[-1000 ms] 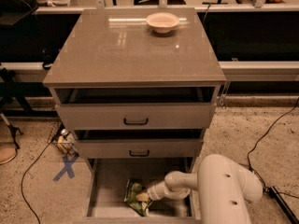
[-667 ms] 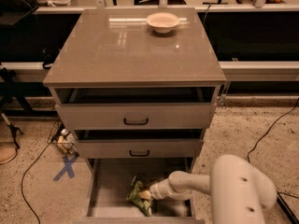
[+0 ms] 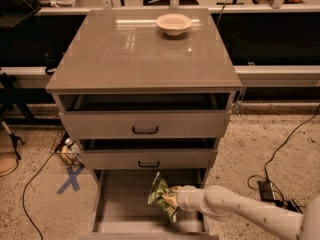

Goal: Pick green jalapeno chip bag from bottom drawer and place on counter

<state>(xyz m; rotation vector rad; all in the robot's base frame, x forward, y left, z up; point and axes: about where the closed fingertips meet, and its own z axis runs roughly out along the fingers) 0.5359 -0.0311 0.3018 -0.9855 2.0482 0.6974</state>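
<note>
The green jalapeno chip bag is crinkled and hangs tilted above the floor of the open bottom drawer. My gripper reaches in from the lower right on a white arm and is shut on the bag's right edge. The counter is the glossy grey-brown top of the cabinet, well above the gripper.
A pale round bowl sits at the back of the counter. The two upper drawers with black handles stand slightly open right above the bag. Cables and a blue X floor mark lie beside the cabinet.
The bag has been lifted off the drawer floor and now hangs higher and more upright in the gripper. The arm has pulled back to the right.
</note>
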